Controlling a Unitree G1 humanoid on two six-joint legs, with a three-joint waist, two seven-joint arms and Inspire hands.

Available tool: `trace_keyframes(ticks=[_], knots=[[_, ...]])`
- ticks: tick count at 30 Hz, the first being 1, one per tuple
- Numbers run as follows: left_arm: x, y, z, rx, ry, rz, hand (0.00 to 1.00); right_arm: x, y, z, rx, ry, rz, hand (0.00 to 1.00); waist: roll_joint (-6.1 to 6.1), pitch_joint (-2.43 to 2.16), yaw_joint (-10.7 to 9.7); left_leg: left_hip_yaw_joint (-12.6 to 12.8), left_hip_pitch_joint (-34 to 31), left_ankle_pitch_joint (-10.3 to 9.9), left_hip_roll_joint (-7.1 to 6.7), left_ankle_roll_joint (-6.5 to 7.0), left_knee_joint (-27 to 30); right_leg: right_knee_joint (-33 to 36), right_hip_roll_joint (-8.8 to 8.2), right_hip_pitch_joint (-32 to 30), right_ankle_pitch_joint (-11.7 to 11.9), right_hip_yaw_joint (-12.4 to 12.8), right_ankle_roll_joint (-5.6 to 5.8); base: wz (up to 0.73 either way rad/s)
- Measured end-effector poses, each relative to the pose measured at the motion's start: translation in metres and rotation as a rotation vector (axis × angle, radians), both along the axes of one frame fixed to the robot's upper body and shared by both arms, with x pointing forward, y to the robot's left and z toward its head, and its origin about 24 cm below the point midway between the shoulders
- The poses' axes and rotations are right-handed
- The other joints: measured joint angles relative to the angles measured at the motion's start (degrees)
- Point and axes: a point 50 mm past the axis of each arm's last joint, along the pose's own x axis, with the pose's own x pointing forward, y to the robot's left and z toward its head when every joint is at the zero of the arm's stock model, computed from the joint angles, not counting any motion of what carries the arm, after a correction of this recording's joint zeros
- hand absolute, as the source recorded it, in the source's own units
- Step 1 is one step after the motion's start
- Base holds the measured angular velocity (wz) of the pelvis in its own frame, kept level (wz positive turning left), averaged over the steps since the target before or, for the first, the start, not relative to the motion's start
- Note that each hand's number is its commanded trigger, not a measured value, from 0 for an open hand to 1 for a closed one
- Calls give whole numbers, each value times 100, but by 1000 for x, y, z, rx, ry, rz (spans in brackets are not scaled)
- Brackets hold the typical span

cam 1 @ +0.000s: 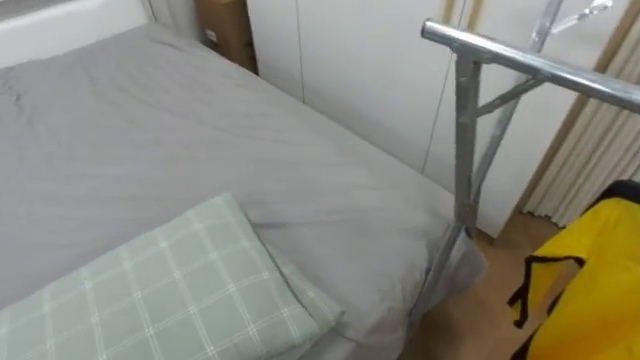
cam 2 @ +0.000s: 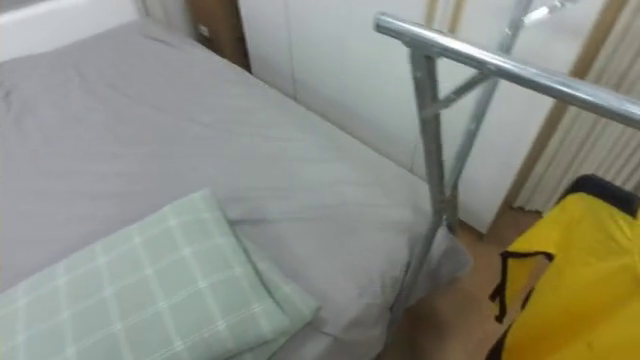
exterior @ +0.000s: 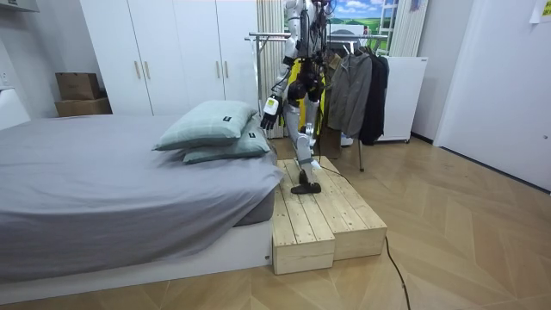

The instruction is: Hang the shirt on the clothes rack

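A yellow garment (cam 1: 590, 290) with black trim shows at the lower right of the eye views, beside and below the silver rack bar (cam 1: 530, 65). In the room view the yellow garment (exterior: 303, 76) is at my torso, in front of the clothes rack (exterior: 267, 36); what holds it is hidden. My left hand (exterior: 269, 112) hangs low over the bed's corner with relaxed fingers and nothing in it. I stand on a wooden platform (exterior: 323, 215) between the bed and the rack.
The grey bed (cam 1: 150, 140) with a green checked pillow (cam 1: 170, 290) lies to my left. White wardrobes (cam 1: 360, 70) and a cardboard box (cam 1: 228, 30) stand behind it. Grey and dark clothes (exterior: 362, 90) hang on the rack. A curtain (cam 1: 600, 150) hangs at the right.
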Motion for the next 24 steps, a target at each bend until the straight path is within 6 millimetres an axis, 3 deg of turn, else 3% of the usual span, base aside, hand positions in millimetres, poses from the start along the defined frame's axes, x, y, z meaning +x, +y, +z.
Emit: trace_keyframes(ticks=[3,4,5,7,8,9,11,12,13,14,17,21,24], knots=[[-2,6,1,13,18,3,0,-9,3,-2,3,29,12,0,-43,-49,-3,-110,-48,-41,-83,146,26,179,-214,-27,83,78,2,24],[-3,8,1,18,30,5,0,-18,2,-3,3,49,4,0,-70,-96,-53,-224,-93,-41,-138,217,26,191,-277,-62,115,246,31,39],[-4,9,1,22,36,6,0,-22,1,-3,-6,60,-1,0,-69,-104,-103,-384,-125,-27,-187,275,26,176,-291,-51,218,374,44,59],[-5,10,1,25,54,10,0,-30,-1,-3,-14,79,-14,0,-67,-99,-264,-629,-148,1,-275,388,6,174,-367,-65,316,924,151,64],[-8,10,1,27,70,12,0,-34,-3,-3,-22,84,-37,0,-52,-95,-347,-807,-137,5,-343,457,2,167,-396,-70,345,1435,199,54],[-10,11,1,28,78,14,0,-36,-4,-3,-26,87,-52,0,-42,-96,-363,-879,-129,5,-366,479,8,172,-402,-70,358,1657,213,60],[-14,16,2,51,113,6,0,-44,-6,-3,-47,110,-75,0,-26,-93,-430,-1220,-120,6,-455,572,16,156,-358,-70,384,2472,243,67],[-16,18,2,60,124,-2,0,-46,-6,-3,-54,124,-63,0,-27,-91,-479,-1343,-122,14,-481,595,14,110,-341,-70,390,2692,253,88],[-21,22,3,78,146,-20,0,-52,-7,-3,-75,168,-14,0,-26,-93,-532,-1540,-129,20,-529,630,10,25,-302,-31,412,3152,289,76],[-25,25,3,92,165,-35,0,-58,-8,-3,-94,207,30,0,-5,-86,-520,-1647,-129,19,-542,636,14,-61,-270,34,498,3418,427,64],[-48,28,3,108,254,-53,0,-71,-7,-3,-105,280,77,0,9,-59,-503,-1829,-143,28,-623,651,22,-105,-282,170,525,3555,578,34],[-58,25,3,108,303,-80,0,-77,-5,-3,-95,332,87,0,5,-23,-527,-2129,-217,22,-634,673,122,-104,-308,293,506,3606,617,43],[-63,23,2,102,315,-77,0,-80,-3,-3,-79,360,97,0,-43,-3,-548,-2493,-233,-4,-700,715,251,-100,-313,497,466,3997,680,66]])
